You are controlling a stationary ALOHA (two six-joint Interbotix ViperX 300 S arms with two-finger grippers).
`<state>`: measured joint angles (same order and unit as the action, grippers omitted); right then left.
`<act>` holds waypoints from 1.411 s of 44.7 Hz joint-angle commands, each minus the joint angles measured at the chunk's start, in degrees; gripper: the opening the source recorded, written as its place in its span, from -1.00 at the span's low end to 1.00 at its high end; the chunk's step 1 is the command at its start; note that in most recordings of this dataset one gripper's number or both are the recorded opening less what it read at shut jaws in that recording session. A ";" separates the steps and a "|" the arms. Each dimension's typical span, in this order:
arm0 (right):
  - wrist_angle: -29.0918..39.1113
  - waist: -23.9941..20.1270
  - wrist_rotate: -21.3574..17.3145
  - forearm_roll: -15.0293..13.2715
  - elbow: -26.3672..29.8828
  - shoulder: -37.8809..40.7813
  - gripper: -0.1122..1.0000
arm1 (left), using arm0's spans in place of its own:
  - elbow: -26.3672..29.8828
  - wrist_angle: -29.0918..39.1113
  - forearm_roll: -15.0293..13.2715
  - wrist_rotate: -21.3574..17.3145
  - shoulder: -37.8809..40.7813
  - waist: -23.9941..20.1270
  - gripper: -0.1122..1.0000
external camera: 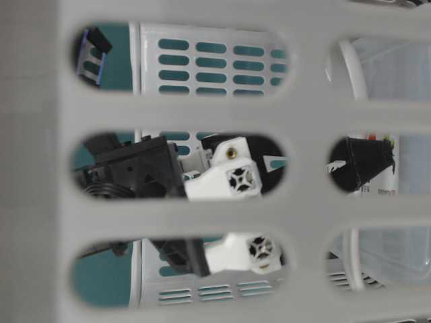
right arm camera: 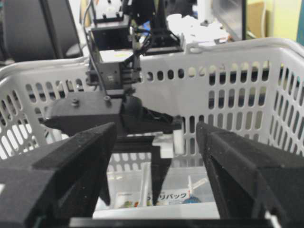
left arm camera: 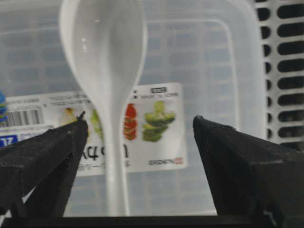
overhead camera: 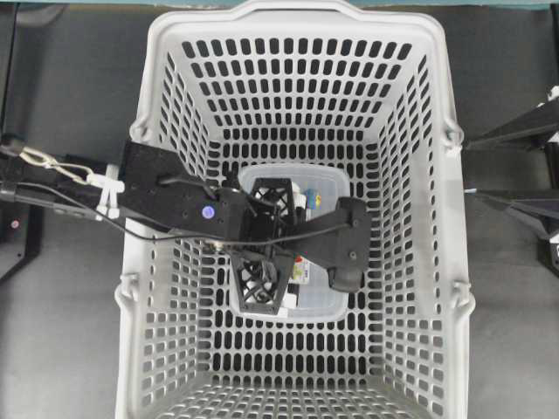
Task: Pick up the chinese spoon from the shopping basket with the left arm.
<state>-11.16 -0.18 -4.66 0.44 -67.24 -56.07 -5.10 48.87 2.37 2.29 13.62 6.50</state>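
Chinese spoon (left arm camera: 105,71) between open end effector (left arm camera: 140,142) fingers

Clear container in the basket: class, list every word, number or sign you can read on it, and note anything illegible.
"リパック": on the clear container's label, right wrist view; anything before it is unclear.
Barcode digits, same label: too small to read.
Other print, upside down in the left wrist view: blurred, partly covered by the chinese spoon.

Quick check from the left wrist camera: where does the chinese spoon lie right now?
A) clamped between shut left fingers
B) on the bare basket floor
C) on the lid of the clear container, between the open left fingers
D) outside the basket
C: the chinese spoon rests on the clear container, its handle between the spread fingers of the left gripper.
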 commanded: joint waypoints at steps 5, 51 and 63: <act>-0.26 0.18 -0.09 0.18 1.23 0.18 0.39 | -0.18 -0.44 0.18 1.14 0.00 -1.14 0.74; -0.18 0.18 -0.18 0.26 0.88 0.09 0.38 | 15.03 15.64 0.18 2.99 -5.98 1.23 -0.50; -0.18 0.18 -0.26 0.18 0.88 0.09 0.38 | 29.09 28.92 0.18 2.81 -6.06 1.41 -0.50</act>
<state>-11.07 -0.09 -4.75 0.44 -67.24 -56.25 20.04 75.23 2.37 5.19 9.23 7.91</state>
